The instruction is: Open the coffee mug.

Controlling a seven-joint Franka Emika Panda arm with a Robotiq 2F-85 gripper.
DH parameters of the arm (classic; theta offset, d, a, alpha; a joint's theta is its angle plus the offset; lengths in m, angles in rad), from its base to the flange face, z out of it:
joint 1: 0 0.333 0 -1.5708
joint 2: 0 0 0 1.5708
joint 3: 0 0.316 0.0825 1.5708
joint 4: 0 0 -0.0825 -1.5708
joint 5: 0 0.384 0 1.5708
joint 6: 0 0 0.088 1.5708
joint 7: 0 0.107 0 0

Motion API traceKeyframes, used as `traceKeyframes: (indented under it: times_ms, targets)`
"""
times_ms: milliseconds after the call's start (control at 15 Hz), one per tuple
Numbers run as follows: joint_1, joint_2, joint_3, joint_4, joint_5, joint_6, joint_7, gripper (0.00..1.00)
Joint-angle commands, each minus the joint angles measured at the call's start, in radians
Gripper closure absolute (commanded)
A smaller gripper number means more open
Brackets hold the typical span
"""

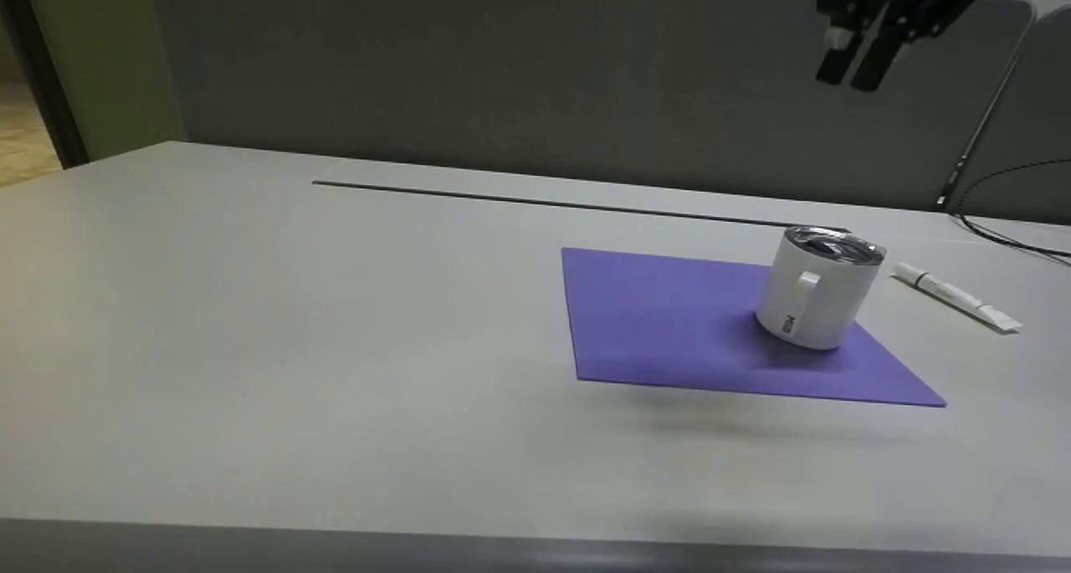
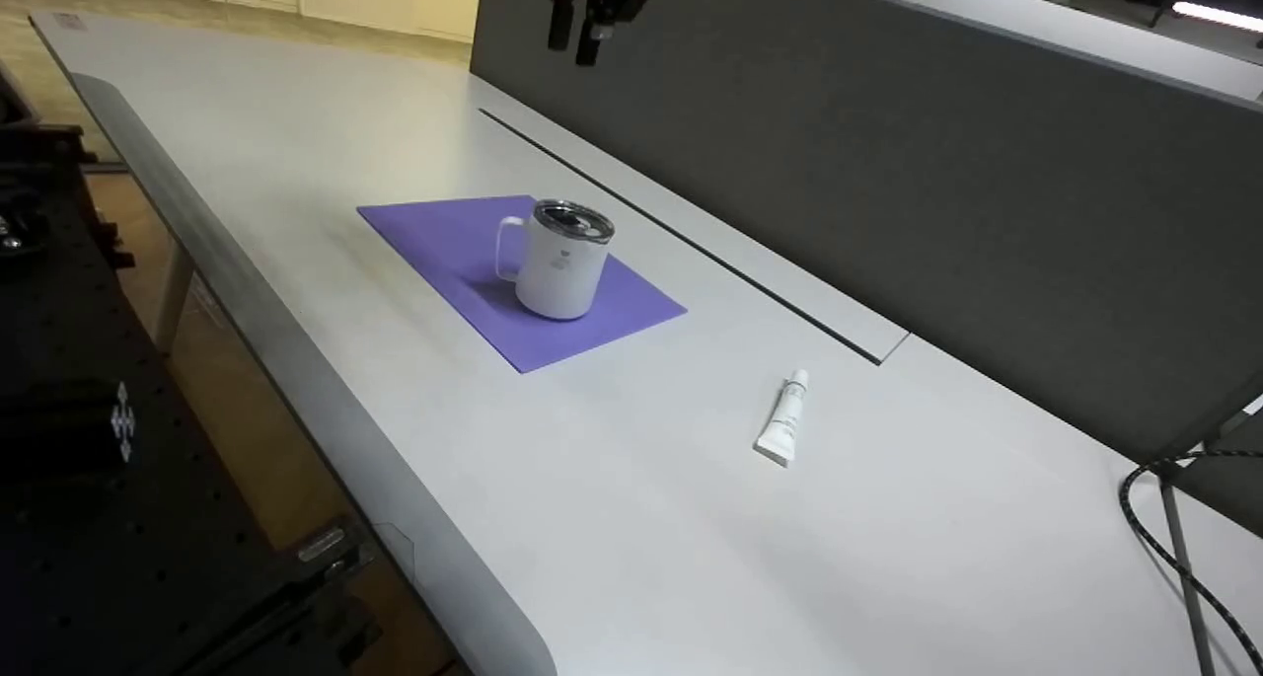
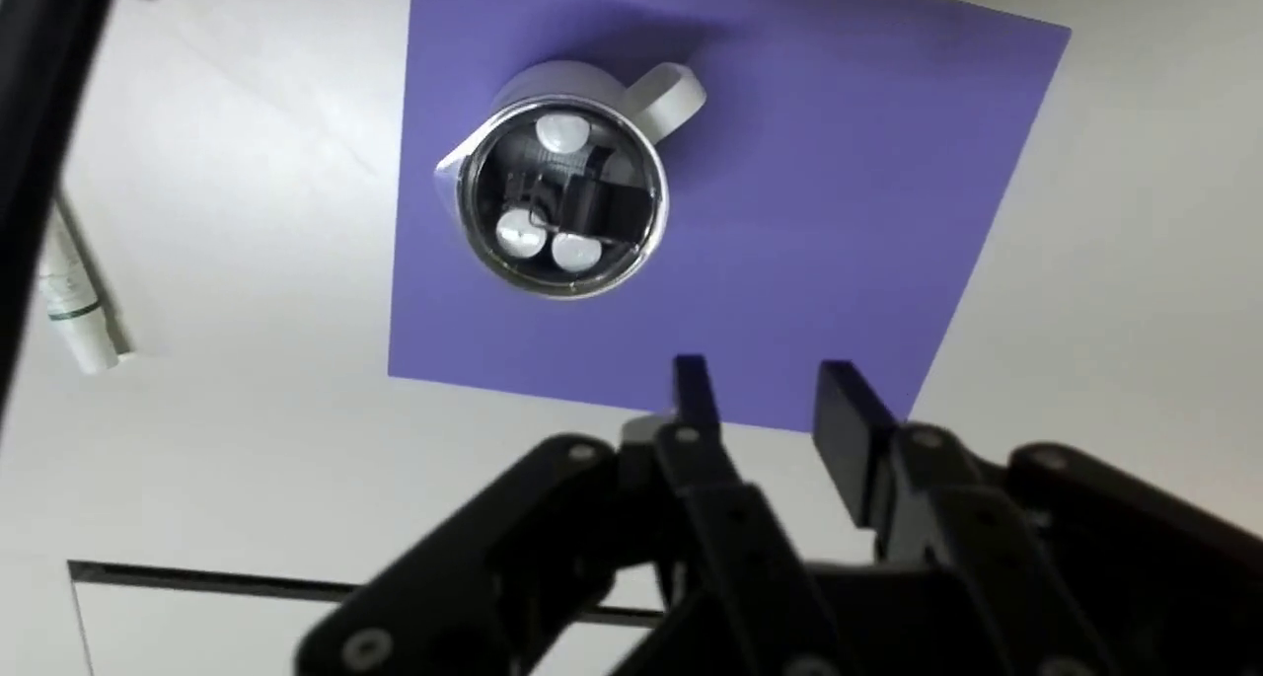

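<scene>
The coffee mug is a squat white cylinder standing upright on the purple mat; the mug and mat show in both exterior views. A see-through lid with a metallic rim sits on the mug. A dark rectangular part shows on the lid among bright reflections; whether it is a slider I cannot tell. The handle points up-right in the wrist view. My gripper is open and empty, high above the table and apart from the mug; it shows in both exterior views.
A white tube lies on the white table beside the mat. A dark slot runs along the back of the table. A grey partition stands behind it. A black cable lies at the table's end.
</scene>
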Motion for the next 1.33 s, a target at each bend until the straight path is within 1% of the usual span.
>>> traceKeyframes:
  times_ms: [0,67,133,200,267,333,667,800,933,1267]
  targets:
    - [-0.024,0.075,0.013,-0.006,-0.046,0.060,0.036,0.97]
    - [-0.031,0.093,0.010,0.003,-0.048,0.047,0.045,0.99]
    - [-0.033,0.093,0.006,0.020,-0.004,-0.034,-0.001,1.00]
    - [-0.031,0.087,0.019,-0.007,-0.018,0.034,0.006,0.93]
    - [-0.037,0.097,0.018,-0.004,-0.015,0.014,0.003,0.98]
    - [-0.040,0.100,0.018,-0.002,-0.015,0.004,0.003,0.99]
    - [-0.041,0.099,0.018,0.005,-0.015,-0.008,0.003,1.00]
    - [-0.044,0.141,0.018,0.017,-0.035,0.014,0.030,1.00]
    - [-0.049,0.165,0.018,0.024,-0.032,0.031,0.037,1.00]
    - [-0.080,0.234,0.019,0.048,0.040,0.076,0.039,1.00]
